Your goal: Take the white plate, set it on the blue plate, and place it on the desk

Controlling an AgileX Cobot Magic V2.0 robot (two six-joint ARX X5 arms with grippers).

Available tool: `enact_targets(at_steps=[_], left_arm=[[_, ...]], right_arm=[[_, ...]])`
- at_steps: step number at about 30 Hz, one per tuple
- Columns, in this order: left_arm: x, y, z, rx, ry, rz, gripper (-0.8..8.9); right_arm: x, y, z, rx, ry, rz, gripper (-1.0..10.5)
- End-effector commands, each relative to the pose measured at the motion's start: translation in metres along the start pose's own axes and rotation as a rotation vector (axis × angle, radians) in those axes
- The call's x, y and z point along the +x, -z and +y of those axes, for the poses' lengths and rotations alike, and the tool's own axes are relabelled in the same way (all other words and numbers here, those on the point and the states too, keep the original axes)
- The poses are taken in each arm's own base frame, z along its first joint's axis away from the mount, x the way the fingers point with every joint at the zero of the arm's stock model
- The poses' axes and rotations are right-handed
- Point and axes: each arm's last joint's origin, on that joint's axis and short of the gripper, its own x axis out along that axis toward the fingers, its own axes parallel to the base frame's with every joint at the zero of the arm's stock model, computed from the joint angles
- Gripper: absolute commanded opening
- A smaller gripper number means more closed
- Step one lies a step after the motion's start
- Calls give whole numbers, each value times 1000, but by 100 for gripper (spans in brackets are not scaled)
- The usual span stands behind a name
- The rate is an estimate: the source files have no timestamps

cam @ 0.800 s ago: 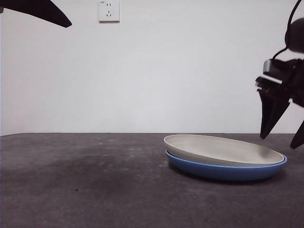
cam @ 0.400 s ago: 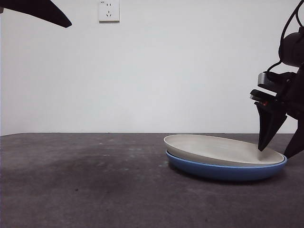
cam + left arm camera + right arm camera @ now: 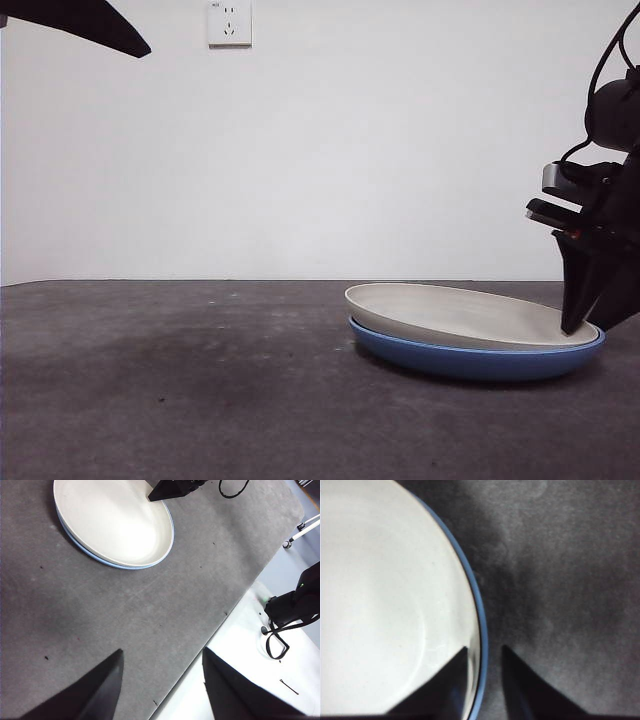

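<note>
**Rim straddled, grip not yet made**

Under everything, the desk (image 3: 180, 380): dark grey, mottled, spreading well past the right claw (image 3: 485, 652) on all sides.

Just beneath that claw, the blue plate (image 3: 470, 362), flat on the desk, showing in the right wrist view only as a thin blue crescent along the white plate's edge.

Nested in it and slightly tilted, far-from-claw edge riding higher, the white plate (image 3: 465, 312). Near edge directly at the claw tips.

Right claw parted narrowly, gripping nothing: one jaw over the white inner slope, the other outside both rims above bare desk. Whether the inner jaw touches the surface, cannot tell.

Left claw (image 3: 161, 656) well apart, high above bare desk near the table's edge, jaws half open, empty, waiting.

Step in hand, by judgement: picking up the white plate and the blue one together for setting on the desk. To do it well:

- Lower until the outer jaw sits below the blue rim, for pinching both rims together and lifting the stack.
- Close squarely across both rims, since a low sloping edge gives little to bite on and may slip.
- Lift gently, watching that the blue plate comes along.
- Keep the plates near level; held by one edge, likely to droop and twist in the jaws.
</note>
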Motion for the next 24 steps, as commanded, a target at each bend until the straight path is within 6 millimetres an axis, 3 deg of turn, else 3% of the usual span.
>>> enact_targets(at_steps=[1, 11, 24], left_arm=[[0, -3, -2, 24, 10, -7, 249], [0, -3, -2, 24, 10, -7, 249], [0, -3, -2, 25, 10, -7, 249]], right_arm=[[4, -1, 0, -8, -3, 8, 32], [-5, -3, 3, -1, -7, -26, 13], [-52, -5, 25, -15, -113, -186, 13]])
